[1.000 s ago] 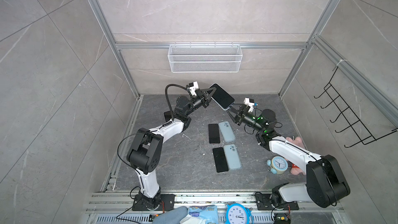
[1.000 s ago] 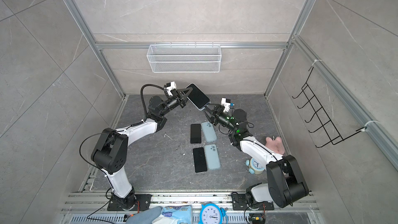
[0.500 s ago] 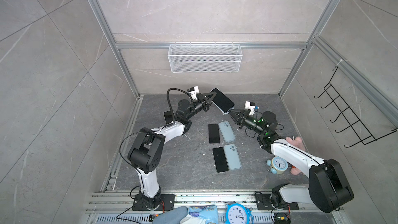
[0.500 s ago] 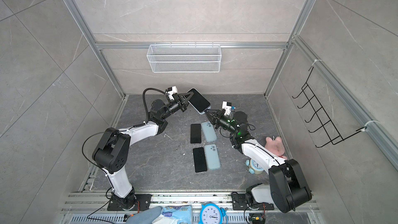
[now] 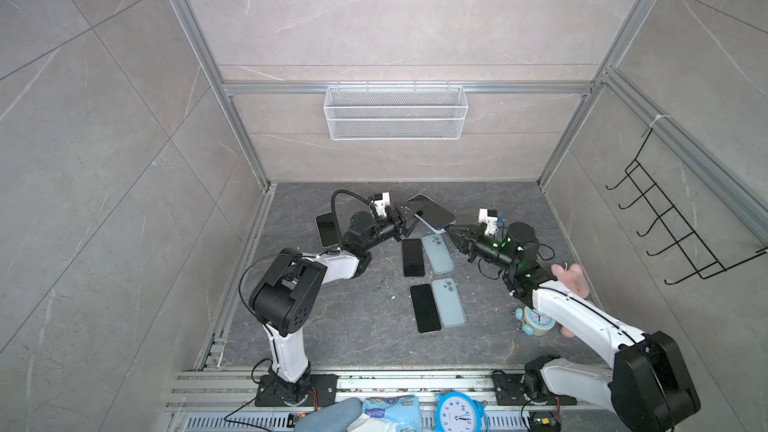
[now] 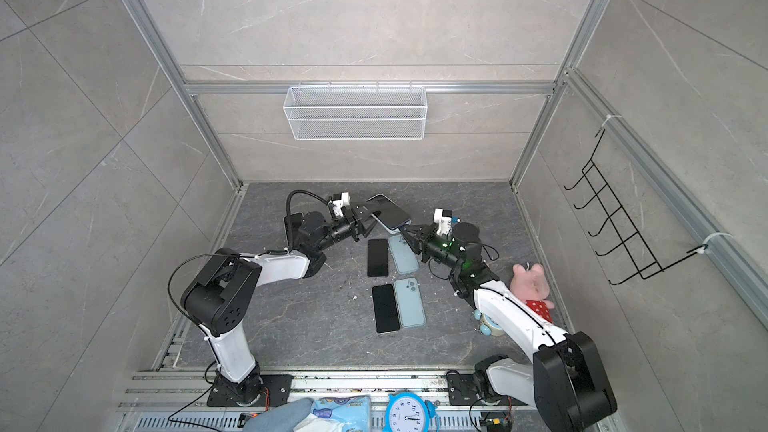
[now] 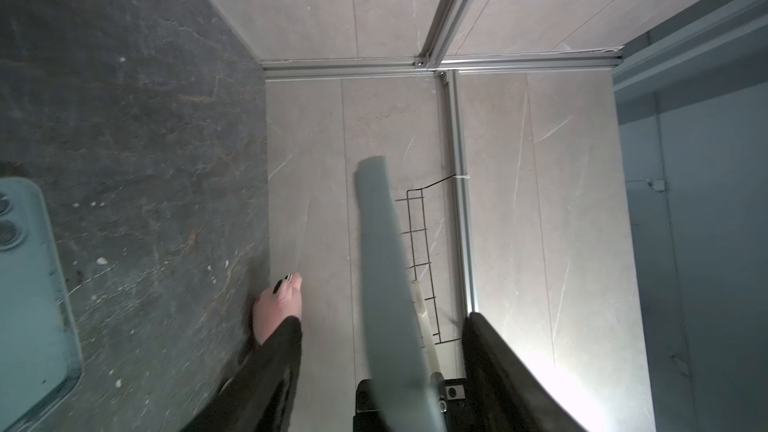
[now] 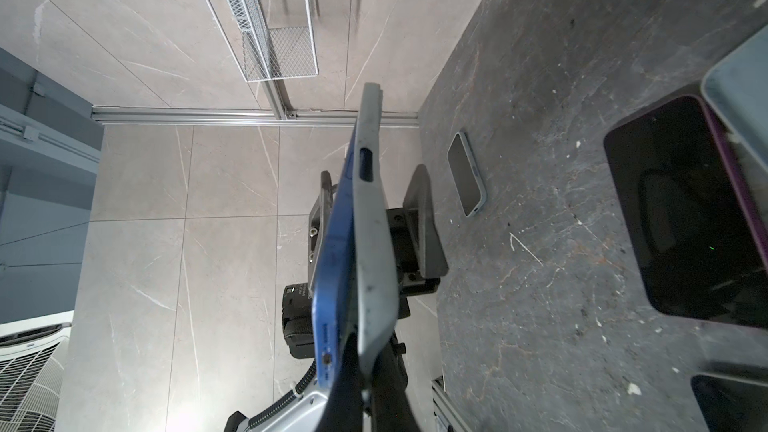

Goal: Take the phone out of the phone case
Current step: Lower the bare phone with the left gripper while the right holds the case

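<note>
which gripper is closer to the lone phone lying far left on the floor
Left. The left gripper, open around the raised phone, is right of the lone phone; the right gripper, shut on the raised phone's other end, sits farther right.

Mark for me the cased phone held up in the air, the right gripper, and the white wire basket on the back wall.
cased phone [image 5: 430, 210]: in a top view, middle of its dark screen.
right gripper [image 5: 447, 230]: in a top view, between its fingertips at the phone's corner.
wire basket [image 5: 395, 128]: in a top view, on its front mesh wall.

The phone case is blurred in the left wrist view (the right arm half-hides a clock).
</note>
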Controlling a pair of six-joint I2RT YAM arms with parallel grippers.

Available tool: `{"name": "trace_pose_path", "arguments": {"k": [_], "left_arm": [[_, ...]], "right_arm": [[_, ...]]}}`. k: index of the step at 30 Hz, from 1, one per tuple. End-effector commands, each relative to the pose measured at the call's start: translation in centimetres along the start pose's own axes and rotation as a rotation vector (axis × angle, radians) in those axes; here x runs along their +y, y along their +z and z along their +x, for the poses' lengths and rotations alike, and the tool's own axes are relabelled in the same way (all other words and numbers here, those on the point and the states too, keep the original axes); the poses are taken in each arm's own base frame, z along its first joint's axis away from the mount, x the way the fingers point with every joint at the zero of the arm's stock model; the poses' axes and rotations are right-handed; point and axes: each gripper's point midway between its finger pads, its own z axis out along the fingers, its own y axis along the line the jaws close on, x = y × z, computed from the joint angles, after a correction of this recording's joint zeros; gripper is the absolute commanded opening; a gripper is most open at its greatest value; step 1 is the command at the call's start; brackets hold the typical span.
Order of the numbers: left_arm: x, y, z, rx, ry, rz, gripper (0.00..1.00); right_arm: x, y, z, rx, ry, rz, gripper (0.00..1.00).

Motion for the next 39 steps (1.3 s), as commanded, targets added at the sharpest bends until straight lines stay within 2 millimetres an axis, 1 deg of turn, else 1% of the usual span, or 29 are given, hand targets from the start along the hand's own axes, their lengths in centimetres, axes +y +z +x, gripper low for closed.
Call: {"name": "trace_pose_path", "arguments": {"k": [1, 3, 6, 7, 10, 13, 15, 16, 18, 19, 21, 24, 29, 31, 33, 39], "left_arm": [[-2.2, -1.0, -0.3, -0.019, 0.129, 0.010, 0.69], [-1.9, -2.0, -1.0, -0.044, 0.167, -0.039, 0.71], [-1.3, -4.9, -2.2, -0.114, 0.244, -0.157, 0.73], [-1.4, -5.9, -2.4, -0.135, 0.282, -0.203, 0.73], [-2.7, -8.0, -2.3, -0.159, 0.427, -0.324, 0.75], [-5.5, -8.6, -1.3, -0.120, 0.574, -0.351, 0.75], [-7.1, -8.1, 0.5, -0.038, 0.700, -0.354, 0.75], [-7.8, -7.5, 1.6, 0.024, 0.771, -0.354, 0.74], [-8.9, -6.2, 4.7, 0.167, 0.909, -0.337, 0.74], [-8.9, -5.7, 6.2, 0.241, 0.973, -0.352, 0.74], [-8.6, -5.2, 8.2, 0.362, 1.085, -0.398, 0.74], [-7.5, -4.5, 10.1, 0.468, 1.214, -0.447, 0.74], [-4.8, -3.2, 10.9, 0.542, 1.340, -0.576, 0.74], [-4.2, -2.7, 10.9, 0.545, 1.373, -0.602, 0.74], [-3.7, -2.3, 10.3, 0.532, 1.395, -0.635, 0.73], [-2.2, -1.5, 9.8, 0.535, 1.410, -0.669, 0.72]], "right_arm": [[0.4, -0.7, 0.1, -0.016, -0.063, -0.008, 0.00], [-0.3, -1.0, 0.3, -0.017, -0.069, 0.016, 0.00], [-0.7, -1.5, 0.4, -0.030, -0.088, 0.041, 0.00], [-0.9, -1.6, 0.4, -0.033, -0.094, 0.051, 0.00], [-1.1, -1.7, 0.4, -0.033, -0.106, 0.060, 0.00], [-1.6, -1.6, 0.4, -0.031, -0.102, 0.067, 0.00], [-2.0, -1.4, 0.4, -0.028, -0.096, 0.072, 0.00], [-2.2, -1.3, 0.4, -0.027, -0.093, 0.075, 0.00], [-2.4, -1.2, 0.5, -0.023, -0.095, 0.080, 0.00], [-2.6, -1.1, 0.6, -0.019, -0.095, 0.085, 0.00], [-2.7, -1.1, 0.6, -0.018, -0.097, 0.090, 0.00], [-3.0, -1.0, 0.8, -0.015, -0.100, 0.104, 0.00], [-3.1, -0.6, 1.2, -0.003, -0.103, 0.110, 0.00], [-3.1, -0.5, 1.3, -0.004, -0.107, 0.114, 0.00], [-3.1, -0.4, 1.5, 0.001, -0.108, 0.116, 0.00], [-3.2, -0.1, 2.0, 0.013, -0.113, 0.120, 0.00]]}}
